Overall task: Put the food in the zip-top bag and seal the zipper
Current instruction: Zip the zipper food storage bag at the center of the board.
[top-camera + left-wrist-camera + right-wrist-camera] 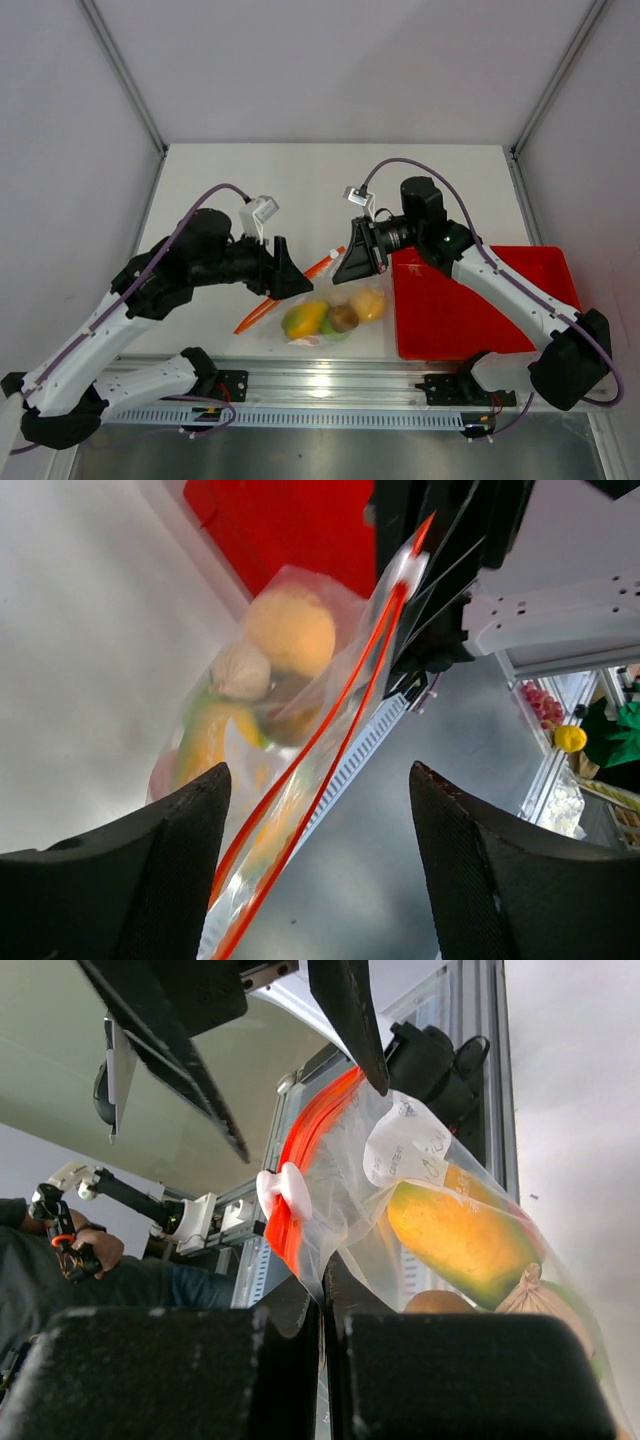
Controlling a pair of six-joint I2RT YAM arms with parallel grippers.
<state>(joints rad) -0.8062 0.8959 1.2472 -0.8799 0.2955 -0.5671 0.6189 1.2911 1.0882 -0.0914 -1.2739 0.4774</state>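
The zip-top bag [330, 300] hangs near the table's front edge with the food inside: a yellow-green mango [305, 319], a brown kiwi-like ball [344, 319] and an orange fruit [368, 303]. Its red-orange zipper [262, 312] runs slanting to the left. My right gripper [322, 1290] is shut on the clear plastic just below the zipper's end, where a white slider [285, 1188] sits. My left gripper [318, 770] stands open, and the zipper [330, 720] passes between its fingers close to the left one without being pinched.
A red tray [470, 310] lies right of the bag, under my right arm. The metal rail [330, 385] runs along the table's front edge just below the bag. Grey walls close in the left, right and far sides.
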